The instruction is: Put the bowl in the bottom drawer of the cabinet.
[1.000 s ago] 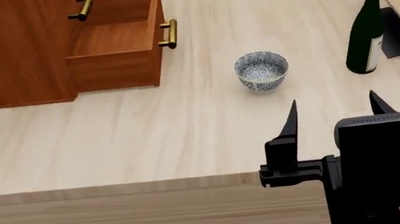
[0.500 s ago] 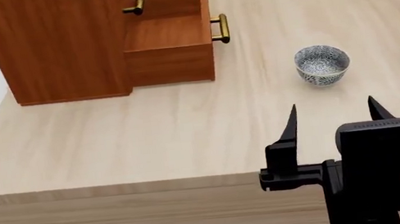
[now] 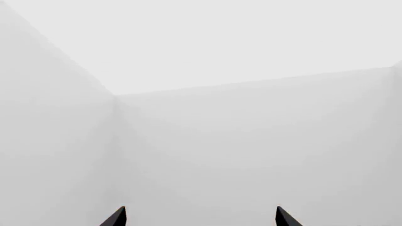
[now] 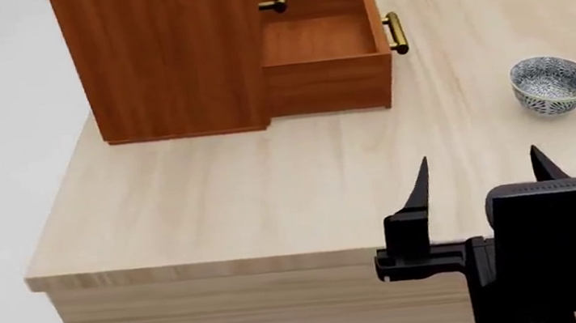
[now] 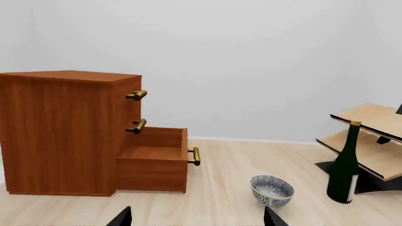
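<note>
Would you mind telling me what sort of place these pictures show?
Most likely a bare simulated test room, not a lived-in home: plain white walls, one pale wooden table, and a few props on it, namely a cabinet, a bowl and a green bottle beside a wooden rack.

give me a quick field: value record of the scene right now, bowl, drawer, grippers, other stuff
bowl: upright on the table, empty, not held
bottom drawer: pulled open, empty inside
cabinet: on the table, upper drawers shut
right gripper: open, near the table's front edge, apart from the bowl
left gripper: open, holding nothing, facing blank walls
bottle: green, upright, beside the bowl
rack: pale wood, behind the bottle
</note>
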`<state>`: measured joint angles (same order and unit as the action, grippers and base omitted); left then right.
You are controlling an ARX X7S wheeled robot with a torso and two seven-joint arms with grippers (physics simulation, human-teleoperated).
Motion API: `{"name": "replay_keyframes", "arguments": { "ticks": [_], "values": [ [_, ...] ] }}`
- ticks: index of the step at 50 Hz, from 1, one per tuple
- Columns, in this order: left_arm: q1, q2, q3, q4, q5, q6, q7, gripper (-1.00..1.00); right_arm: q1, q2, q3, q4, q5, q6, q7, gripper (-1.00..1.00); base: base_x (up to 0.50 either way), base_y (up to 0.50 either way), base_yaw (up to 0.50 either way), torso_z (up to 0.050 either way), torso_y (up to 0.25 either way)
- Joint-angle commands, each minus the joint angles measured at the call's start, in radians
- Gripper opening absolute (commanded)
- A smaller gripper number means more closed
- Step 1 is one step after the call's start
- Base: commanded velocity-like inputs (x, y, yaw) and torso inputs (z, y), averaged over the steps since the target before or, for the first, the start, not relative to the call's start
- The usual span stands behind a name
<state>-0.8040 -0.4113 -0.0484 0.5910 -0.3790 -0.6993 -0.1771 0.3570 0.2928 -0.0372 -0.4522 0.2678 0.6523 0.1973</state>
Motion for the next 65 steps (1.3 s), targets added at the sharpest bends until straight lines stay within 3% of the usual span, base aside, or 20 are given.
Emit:
{"name": "replay_keyframes", "arguments": {
  "ticks": [1, 19, 65],
  "values": [
    [0.000, -0.002, 0.007, 0.002, 0.001, 0.001, -0.003, 1.00, -0.009, 0.005, 0.000, 0.001, 0.003, -0.007, 0.003, 1.00, 0.00, 0.29, 0.00, 0.000, 0.000],
    [-0.004, -0.001, 0.018, -0.004, 0.000, 0.005, -0.008, 1.00, -0.022, 0.008, 0.025, -0.020, 0.033, -0.003, 0.007, 1.00, 0.01, 0.03, 0.00, 0.000, 0.000],
    [-0.005, -0.010, 0.032, -0.015, -0.002, 0.020, -0.014, 1.00, -0.032, 0.020, 0.031, -0.020, 0.056, -0.012, 0.022, 1.00, 0.35, 0.00, 0.00, 0.000, 0.000]
  ]
}}
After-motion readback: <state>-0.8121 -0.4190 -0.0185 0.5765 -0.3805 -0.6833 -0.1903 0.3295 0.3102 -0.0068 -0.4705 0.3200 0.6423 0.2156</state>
